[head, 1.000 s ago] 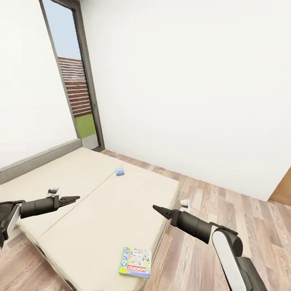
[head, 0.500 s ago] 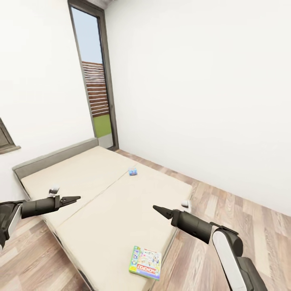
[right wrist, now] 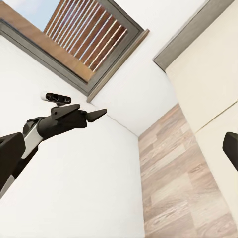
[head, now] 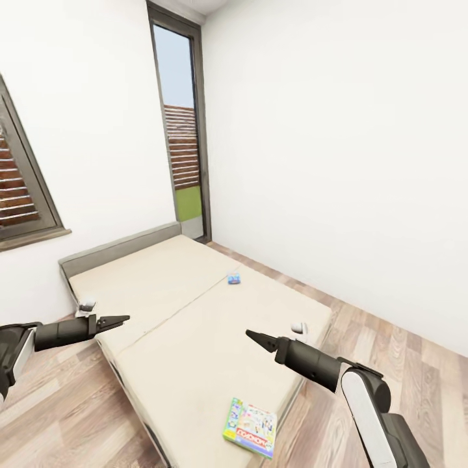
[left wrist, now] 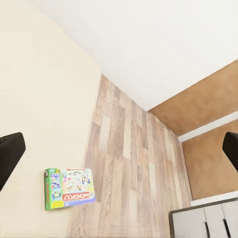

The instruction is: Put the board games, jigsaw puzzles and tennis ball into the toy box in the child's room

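The wide cream bed (head: 195, 325) lies ahead of me on the wood floor. A green-edged board game (head: 250, 428) rests on its near corner, below and ahead of my right gripper (head: 253, 336). It also shows in the left wrist view as the board game (left wrist: 69, 188) at the bed's edge. A small blue board game (head: 233, 279) sits on the far side of the bed. My left gripper (head: 120, 319) hovers over the bed's near left edge. Both grippers are open and empty, with the left one's fingers (left wrist: 10, 153) spread wide. The table and toy box are out of view.
A tall glass door (head: 185, 149) stands in the far corner and a shuttered window (head: 19, 188) is on the left wall. Plank floor (head: 403, 351) runs along the bed's right side to a white wall. A grey cabinet (left wrist: 208, 223) shows in the left wrist view.
The whole picture has shifted right as the camera turned left, bringing the shuttered window into view. Both arms keep the same pose in front of me.
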Tool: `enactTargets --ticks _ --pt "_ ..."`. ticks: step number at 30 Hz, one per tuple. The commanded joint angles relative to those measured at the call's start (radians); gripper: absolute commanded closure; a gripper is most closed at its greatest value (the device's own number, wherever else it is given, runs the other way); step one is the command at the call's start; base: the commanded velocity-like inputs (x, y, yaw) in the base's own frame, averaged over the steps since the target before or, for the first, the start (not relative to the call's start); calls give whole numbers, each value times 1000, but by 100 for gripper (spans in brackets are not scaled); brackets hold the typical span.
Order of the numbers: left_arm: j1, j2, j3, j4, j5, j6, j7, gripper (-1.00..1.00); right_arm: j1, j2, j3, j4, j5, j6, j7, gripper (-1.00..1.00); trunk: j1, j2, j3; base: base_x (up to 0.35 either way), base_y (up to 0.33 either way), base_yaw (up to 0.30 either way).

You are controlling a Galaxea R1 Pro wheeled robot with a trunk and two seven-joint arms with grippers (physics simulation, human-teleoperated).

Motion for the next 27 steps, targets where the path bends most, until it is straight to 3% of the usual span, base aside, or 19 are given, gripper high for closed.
enactTargets --ticks 1,16,27 --pt "-1 0 1 0 -1 10 -4 -100 -1 0 -1 0 -1 6 1 -100 1 -2 -1 0 0 235" --pt "-1 0 1 -3 -1 10 -4 -100 -1 -1 -3 0 -1 7 3 -100 1 -2 15 0 -128 228" --pt "-1 0 1 -3 -1 10 -4 -100 -1 1 -3 1 -1 7 2 -100 1 -2 17 0 -200 39"
